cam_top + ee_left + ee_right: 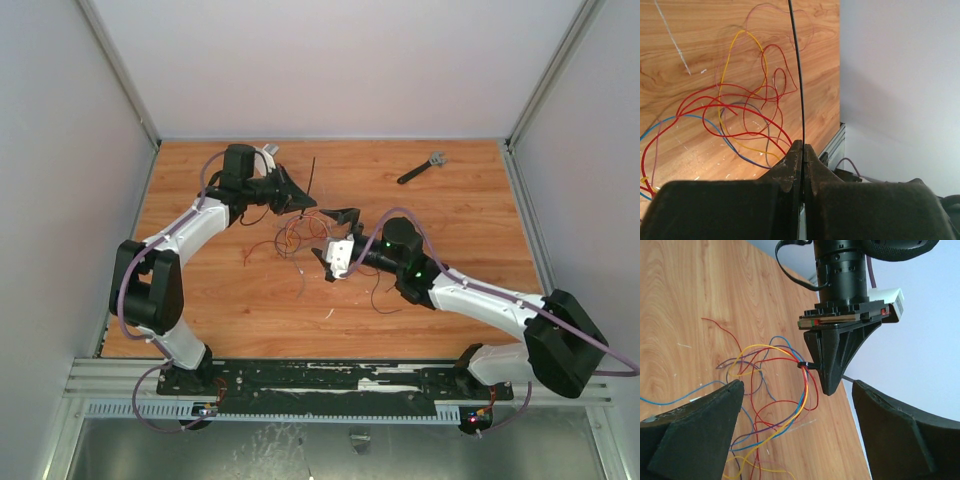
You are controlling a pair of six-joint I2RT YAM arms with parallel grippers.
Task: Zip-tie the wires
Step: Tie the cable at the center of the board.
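Bright, even, diffuse light with faint shadows; wrist views look perhaps slightly blurred up close.

Left arm (185,230) bent toward far left, jaws clamped tight; right arm (480,298) extended toward centre, jaws spread wide.

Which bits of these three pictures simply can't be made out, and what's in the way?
Top view: tangle of thin red and coloured wires, too small to show whether the thin black plastic zip tie circles it.
Left wrist view: zip tie's far end cut off by the top edge; near end hidden inside the shut left end effector.
Right wrist view: left end effector hides most of the tie's strip.
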